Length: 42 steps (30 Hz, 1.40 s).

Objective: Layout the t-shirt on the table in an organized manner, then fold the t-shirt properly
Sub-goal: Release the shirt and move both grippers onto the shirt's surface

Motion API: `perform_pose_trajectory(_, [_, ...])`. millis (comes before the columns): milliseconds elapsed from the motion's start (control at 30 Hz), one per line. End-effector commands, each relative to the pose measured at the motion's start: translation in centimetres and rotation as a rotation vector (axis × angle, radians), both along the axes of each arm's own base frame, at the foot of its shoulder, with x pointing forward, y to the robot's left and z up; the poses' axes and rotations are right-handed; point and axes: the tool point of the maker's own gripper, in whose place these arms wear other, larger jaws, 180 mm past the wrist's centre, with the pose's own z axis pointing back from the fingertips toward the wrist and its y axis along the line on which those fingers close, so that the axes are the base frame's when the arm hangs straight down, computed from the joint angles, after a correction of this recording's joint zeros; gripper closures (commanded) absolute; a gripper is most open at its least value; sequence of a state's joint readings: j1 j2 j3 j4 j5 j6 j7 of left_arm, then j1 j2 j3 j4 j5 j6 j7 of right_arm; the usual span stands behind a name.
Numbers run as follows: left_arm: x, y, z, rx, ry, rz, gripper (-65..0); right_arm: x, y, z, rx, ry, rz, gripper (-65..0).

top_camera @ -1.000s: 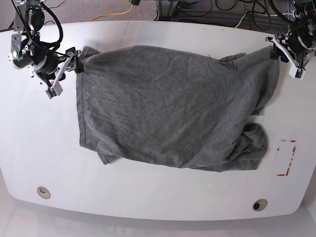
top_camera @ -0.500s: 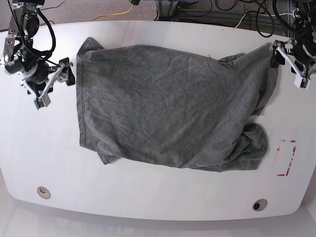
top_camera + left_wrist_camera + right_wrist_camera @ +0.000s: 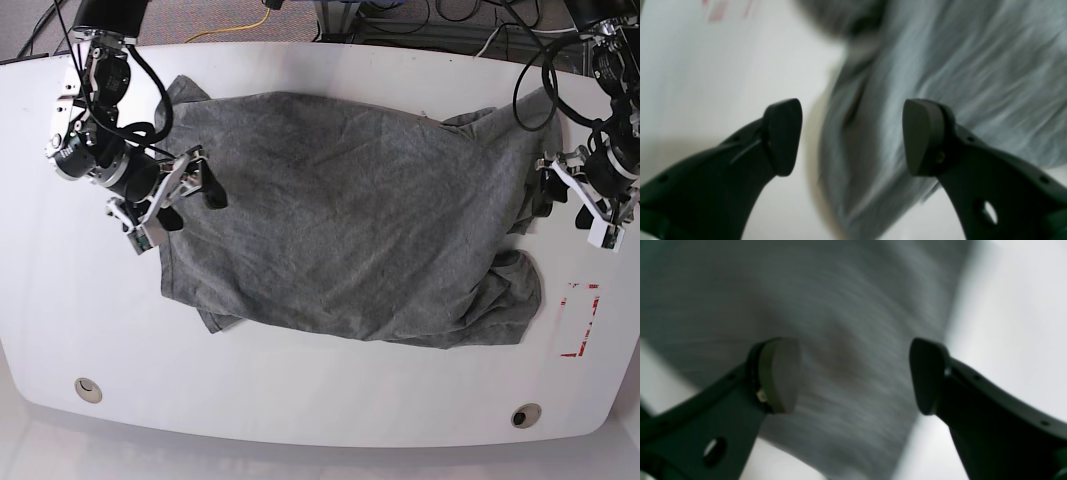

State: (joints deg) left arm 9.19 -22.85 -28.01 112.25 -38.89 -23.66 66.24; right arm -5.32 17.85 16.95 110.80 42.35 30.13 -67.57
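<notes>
Although the table (image 3: 300, 420) carries the whole garment, the layout stage is only partly complete. The t-shirt (image 3: 340, 230) lies across the middle of the white top, its far edge fairly straight, but its right end is bunched into a lump near the red tape rectangle (image 3: 582, 320), and the near-left corner is tucked under. No fold is made yet. The right gripper (image 3: 172, 195), at the scene's left, hovers over the shirt's left edge with jaws wide and empty. The left gripper (image 3: 572, 195), at the scene's right, stands likewise wide apart beside the right edge, holding nothing. Flattening the bunched end remains, then all folding.
</notes>
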Motion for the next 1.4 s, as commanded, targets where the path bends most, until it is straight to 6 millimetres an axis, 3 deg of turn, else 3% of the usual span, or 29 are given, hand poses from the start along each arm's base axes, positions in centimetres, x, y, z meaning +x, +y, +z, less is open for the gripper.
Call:
perform_pose_trajectory(0, [1.8,-0.8,2.2,0.0,-0.082,-0.028,-44.6,0.5,1.6,0.8,0.026,-0.038,0.029,-48.2])
perform_pose_trajectory(167, [4.1,-2.7,4.1,-0.048,-0.164,-0.046,-41.1,0.3,5.2,0.7,0.08,-0.045,0.105,-48.2])
perform_pose_trajectory(233, [4.8,-3.3,4.8,-0.063,-0.19,-0.053,-36.3,0.2,5.9,0.6,0.088,-0.046,0.121,-48.0])
perform_pose_trajectory(267, [5.4,-4.1,5.4,-0.071,-0.21,-0.068,-29.2,0.2,6.4,0.7,0.101,-0.049,0.128,-47.7])
perform_pose_trajectory(333, [6.2,-5.0,6.0,-0.082,-0.231,-0.089,-21.8,0.2,7.0,0.7,0.115,-0.049,0.13,-45.3])
perform_pose_trajectory(433, [7.4,-6.5,6.9,-0.074,-0.258,-0.122,-11.0,0.2,7.5,0.7,0.139,-0.049,0.122,-35.8])
perform_pose_trajectory(500, [8.0,-7.2,7.1,-0.057,-0.263,-0.137,-8.1,0.2,7.8,0.6,0.152,-0.046,0.119,-28.7])
perform_pose_trajectory(700, [9.5,-10.7,7.3,0.021,-0.268,-0.219,-6.8,0.2,7.6,-0.7,0.177,-0.005,0.096,-4.3])
perform_pose_trajectory(767, [9.8,-11.9,7.3,0.042,-0.269,-0.243,-5.6,0.1,7.6,-1.3,0.181,0.014,0.093,0.0])
perform_pose_trajectory(867, [10.2,-13.5,7.1,0.077,-0.27,-0.271,0.0,-0.2,7.6,-1.8,0.184,0.033,0.088,-0.8])
perform_pose_trajectory(1100, [10.4,-16.5,5.6,0.173,-0.246,-0.327,0.0,-1.5,7.5,-2.7,0.184,0.066,0.083,0.0])
perform_pose_trajectory(1367, [9.6,-17.4,4.0,0.206,-0.244,-0.355,0.0,-2.8,7.5,-3.4,0.182,0.094,0.081,0.0])
